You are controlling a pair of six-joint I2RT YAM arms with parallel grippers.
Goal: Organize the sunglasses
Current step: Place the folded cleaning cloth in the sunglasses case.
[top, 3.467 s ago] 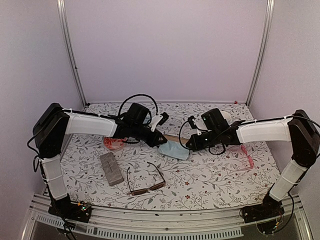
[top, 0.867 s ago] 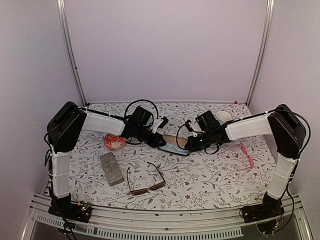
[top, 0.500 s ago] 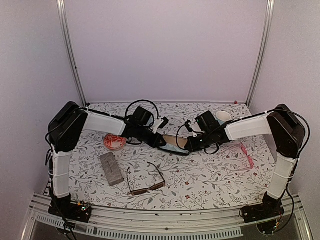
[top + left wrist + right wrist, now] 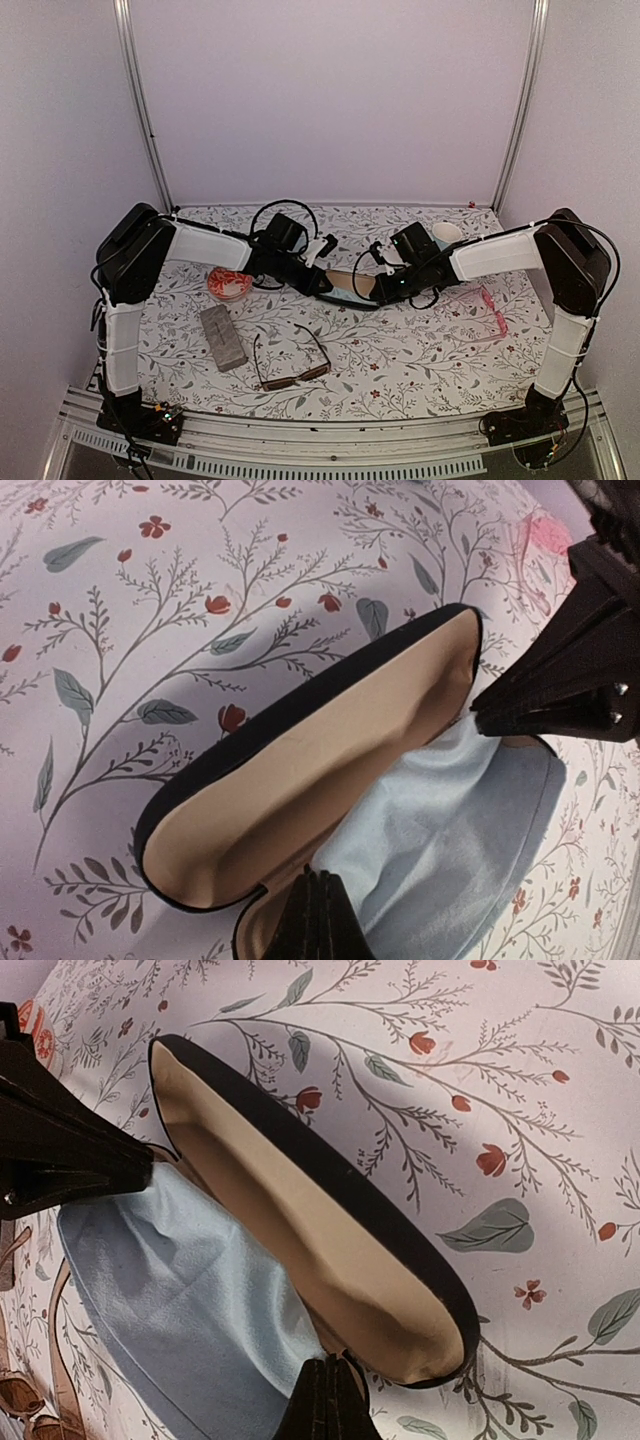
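1. Lying open at the centre of the table (image 4: 400,350), the black oval case (image 4: 300,750) shows its tan lining. A light blue cloth (image 4: 440,830) sits in it and spills over one rim; the cloth is all that shows inside.
2. The grey rectangular case (image 4: 222,337) lies closed at front left, so its contents are hidden.
3. The brown sunglasses (image 4: 290,365) lie at front centre, beside the grey case. Their temples are unfolded and point toward the back. The frame front runs left to right, slightly skewed.
4. The pink sunglasses (image 4: 488,312) lie on the right, partly under the right forearm. Their long axis runs roughly back to front.
5. The left gripper (image 4: 315,920) has its fingers pressed together, with the tips at the cloth's edge. Whether any fabric is pinched cannot be told. The brown pair lies well in front of it, untouched.
6. The right gripper (image 4: 325,1400) is likewise closed tight at the cloth's opposite edge. The pink pair lies off to its right, apart from the fingertips.
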